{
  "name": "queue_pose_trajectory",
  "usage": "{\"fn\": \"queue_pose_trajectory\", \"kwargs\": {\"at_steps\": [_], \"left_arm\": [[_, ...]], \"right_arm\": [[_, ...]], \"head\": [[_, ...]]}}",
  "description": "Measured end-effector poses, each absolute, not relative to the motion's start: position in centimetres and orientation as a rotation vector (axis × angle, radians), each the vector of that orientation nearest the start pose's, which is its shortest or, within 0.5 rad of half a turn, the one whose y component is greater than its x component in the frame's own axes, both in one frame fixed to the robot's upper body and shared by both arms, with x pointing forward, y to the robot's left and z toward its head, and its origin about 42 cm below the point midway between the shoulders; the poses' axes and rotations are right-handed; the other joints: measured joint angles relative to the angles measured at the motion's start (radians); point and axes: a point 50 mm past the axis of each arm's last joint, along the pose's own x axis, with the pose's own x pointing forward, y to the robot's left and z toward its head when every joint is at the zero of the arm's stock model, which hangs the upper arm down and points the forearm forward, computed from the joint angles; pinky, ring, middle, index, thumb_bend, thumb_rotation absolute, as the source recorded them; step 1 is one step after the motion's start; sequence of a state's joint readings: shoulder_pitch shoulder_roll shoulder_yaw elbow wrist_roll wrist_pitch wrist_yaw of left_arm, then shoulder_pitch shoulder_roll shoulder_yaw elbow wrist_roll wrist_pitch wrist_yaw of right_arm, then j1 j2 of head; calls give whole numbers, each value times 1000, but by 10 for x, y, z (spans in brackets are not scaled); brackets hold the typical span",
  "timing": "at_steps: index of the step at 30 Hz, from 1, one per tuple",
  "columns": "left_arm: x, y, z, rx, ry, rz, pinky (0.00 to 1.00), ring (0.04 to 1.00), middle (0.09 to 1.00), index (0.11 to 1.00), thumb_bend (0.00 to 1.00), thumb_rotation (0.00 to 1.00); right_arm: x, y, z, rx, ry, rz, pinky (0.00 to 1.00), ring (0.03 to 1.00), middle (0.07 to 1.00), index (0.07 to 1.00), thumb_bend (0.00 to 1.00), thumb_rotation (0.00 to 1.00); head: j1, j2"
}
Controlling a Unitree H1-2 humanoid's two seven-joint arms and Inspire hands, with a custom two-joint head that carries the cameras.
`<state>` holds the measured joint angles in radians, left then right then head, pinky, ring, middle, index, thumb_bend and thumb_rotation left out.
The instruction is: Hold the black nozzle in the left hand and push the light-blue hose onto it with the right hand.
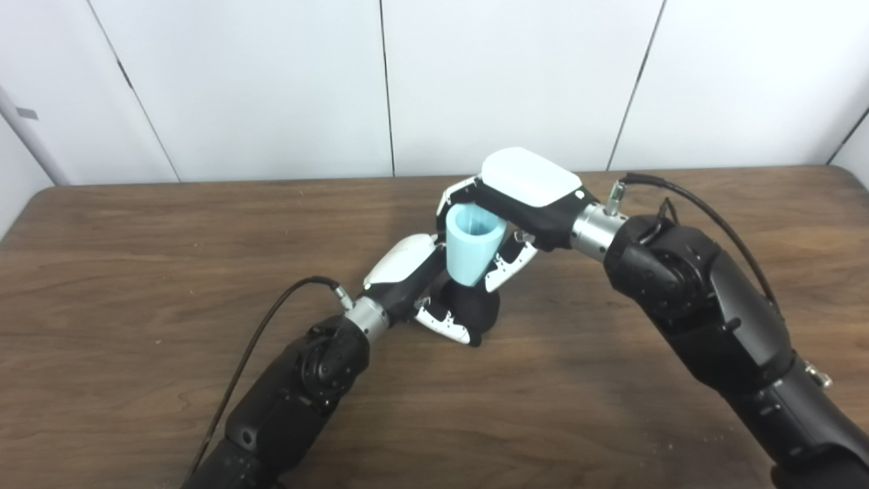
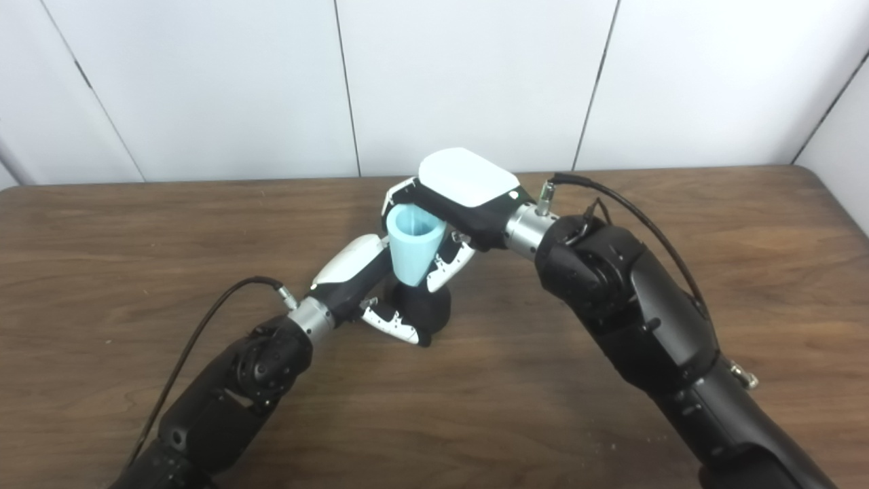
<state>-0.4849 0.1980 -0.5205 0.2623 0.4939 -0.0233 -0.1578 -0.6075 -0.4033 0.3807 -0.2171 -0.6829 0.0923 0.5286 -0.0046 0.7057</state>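
Judging from its thick wall and the easy way it sits between the fingers, the light-blue hose looks light and fairly stiff, a smooth plastic piece that could slip if squeezed only at its tapered lower end; the wider upper band seems the surer place to take hold, and that is where the right hand is wrapped round it, fingers curled at both sides. It reads as a short hollow cone, pale blue, open mouth tilted up toward the cameras, faint ridges visible inside, narrowing downward. Its narrow end meets the black nozzle, a matte, rounded, dark body that looks rigid and heavier; how far the two overlap cannot be told. The left hand is closed round the nozzle from the left side, low over the wooden counter, near its middle. Both pieces probably tolerate a firm push.
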Motion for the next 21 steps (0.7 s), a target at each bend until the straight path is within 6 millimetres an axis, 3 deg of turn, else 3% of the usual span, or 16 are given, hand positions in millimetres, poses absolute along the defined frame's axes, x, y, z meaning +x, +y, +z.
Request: {"fn": "queue_pose_trajectory", "kwargs": {"at_steps": [4,7,21], "left_arm": [[397,111,152,883,-257,-652,1000,633,493,482,525,0],[398,111,151,875,-259,-657,1000,633,493,482,525,0],[398,112,150,868,-265,-657,1000,622,494,481,525,0]], "right_arm": [[392,-177,310,-1262,-472,562,808,981,999,970,968,451],[395,-186,317,-1250,-481,517,884,999,1000,998,999,514],[398,-210,336,-1171,-555,464,894,1000,1000,1000,1000,502]], "head": [[3,-9],[3,-14],[3,-15]]}}
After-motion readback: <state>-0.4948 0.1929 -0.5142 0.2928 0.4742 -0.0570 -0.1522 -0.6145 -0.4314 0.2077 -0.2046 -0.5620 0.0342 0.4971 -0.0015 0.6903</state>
